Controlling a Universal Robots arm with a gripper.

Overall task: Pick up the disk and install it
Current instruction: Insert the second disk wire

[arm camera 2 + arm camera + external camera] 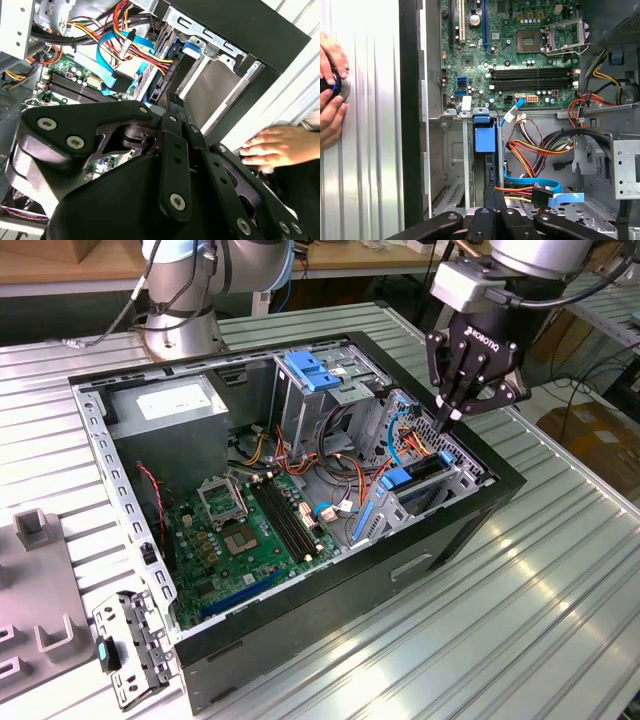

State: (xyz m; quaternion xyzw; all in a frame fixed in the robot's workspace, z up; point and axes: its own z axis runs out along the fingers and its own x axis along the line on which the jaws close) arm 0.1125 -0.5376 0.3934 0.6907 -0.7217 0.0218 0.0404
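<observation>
Open computer case (300,490) lying on its side on a ribbed metal table (560,570), filling the middle of the exterior view. Gripper (447,420) at the upper right of that frame, pointing down into the drive cage at the case's corner on the exterior view's right. Fingers drawn together to a narrow tip, also seen in the second wrist view (172,102), with nothing visibly clamped between them. Disk (398,480) standing on edge in that cage just below the fingertips, right of centre in the exterior view, its blue rail end showing in both wrist views (191,47) (485,139); cannot tell whether touched by the fingertips. Red, yellow and blue cables (400,440) bunched beside the cage. Green motherboard (250,530) left of centre, grey power-supply box (165,405) at upper left, blue latch (312,370) on the tall cage at top centre. A person's hand (330,95) resting on the table beside the case wall, around a dark round knob.
</observation>
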